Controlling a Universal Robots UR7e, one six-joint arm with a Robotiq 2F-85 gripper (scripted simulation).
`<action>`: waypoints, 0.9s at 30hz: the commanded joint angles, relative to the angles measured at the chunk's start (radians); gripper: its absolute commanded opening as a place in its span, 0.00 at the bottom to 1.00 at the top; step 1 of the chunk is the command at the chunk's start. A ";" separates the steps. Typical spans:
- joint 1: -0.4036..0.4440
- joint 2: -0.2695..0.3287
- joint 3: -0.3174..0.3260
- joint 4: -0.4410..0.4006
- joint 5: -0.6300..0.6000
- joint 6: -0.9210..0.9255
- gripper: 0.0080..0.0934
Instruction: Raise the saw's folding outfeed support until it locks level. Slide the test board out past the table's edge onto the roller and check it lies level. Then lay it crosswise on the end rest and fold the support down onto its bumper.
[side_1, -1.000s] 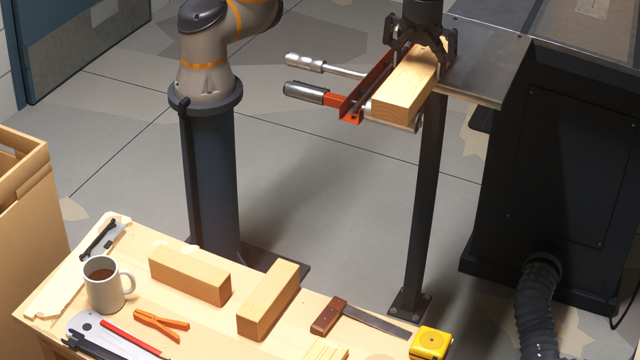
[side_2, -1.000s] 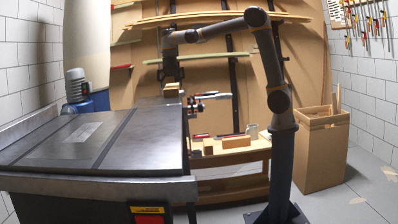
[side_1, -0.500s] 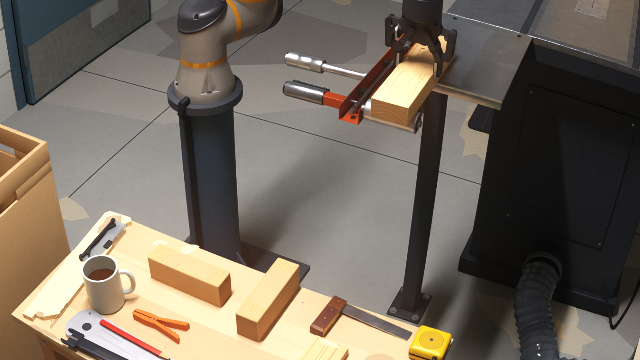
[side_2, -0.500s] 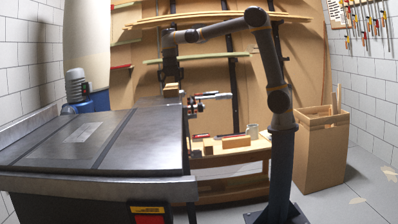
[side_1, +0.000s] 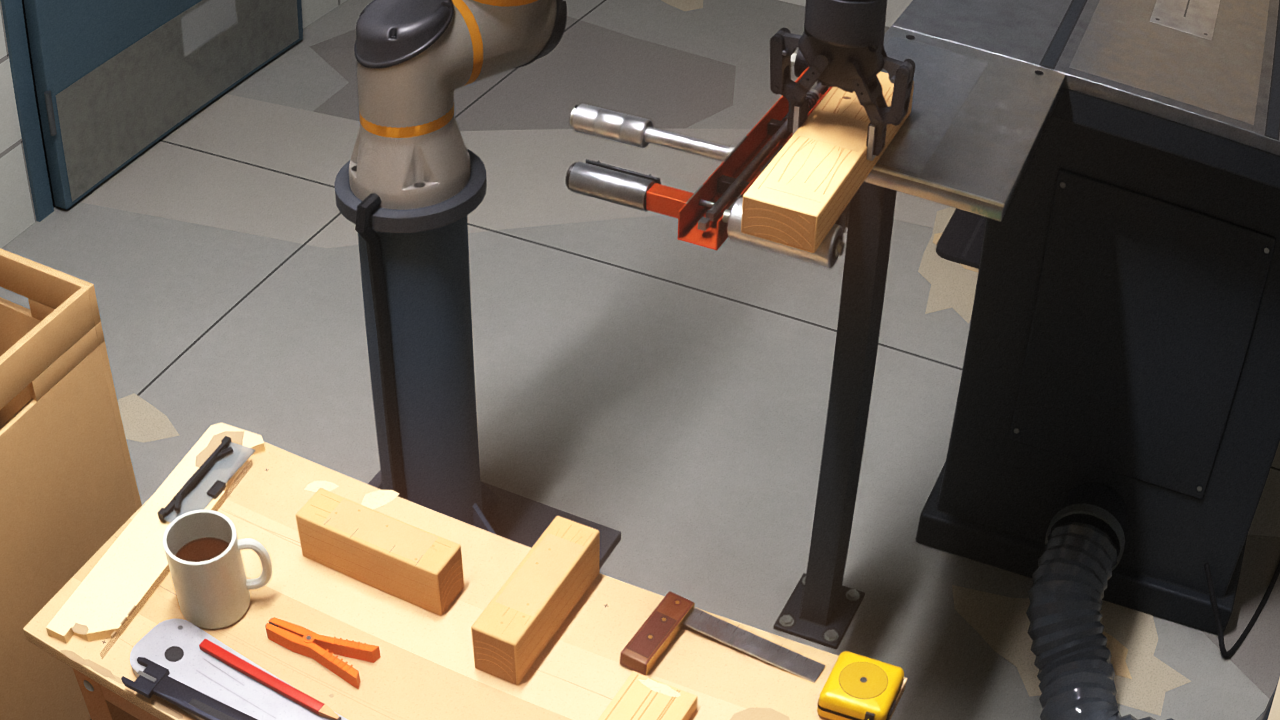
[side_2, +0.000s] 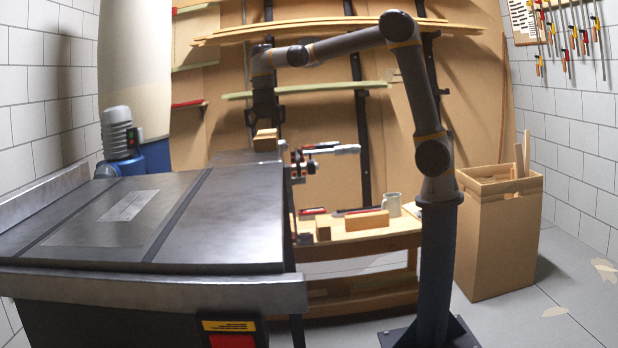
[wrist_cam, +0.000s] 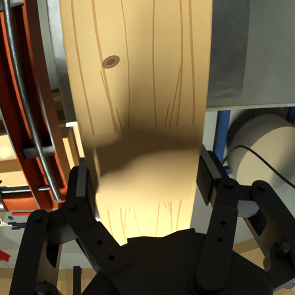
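Note:
At the far end of the saw table (side_1: 967, 134) the red folding outfeed support (side_1: 729, 179) stands raised and level. The test board (side_1: 810, 175) (side_2: 265, 139) (wrist_cam: 137, 115) lies lengthwise, reaching past the table's edge onto the roller (side_1: 832, 246). The board is gripped across its width near the table end by my gripper (side_1: 844, 107) (wrist_cam: 143, 176), which comes straight down from above. Two steel handles (side_1: 609, 152) stick out from the support toward the arm's pedestal.
A cardboard bin (side_2: 500, 225) stands by the wall. The workbench (side_1: 358, 591) carries two wood blocks, a mug (side_1: 206, 569), a saw, a clamp, a square and a yellow tape measure (side_1: 861, 685). The support's post (side_1: 846, 403) and a dust hose (side_1: 1070, 609) stand on the floor.

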 joint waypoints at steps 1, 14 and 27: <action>0.000 0.001 0.000 -0.001 0.000 0.000 0.20; 0.000 0.001 0.000 -0.001 0.000 0.000 0.00; 0.000 0.001 0.000 -0.001 0.000 0.000 0.00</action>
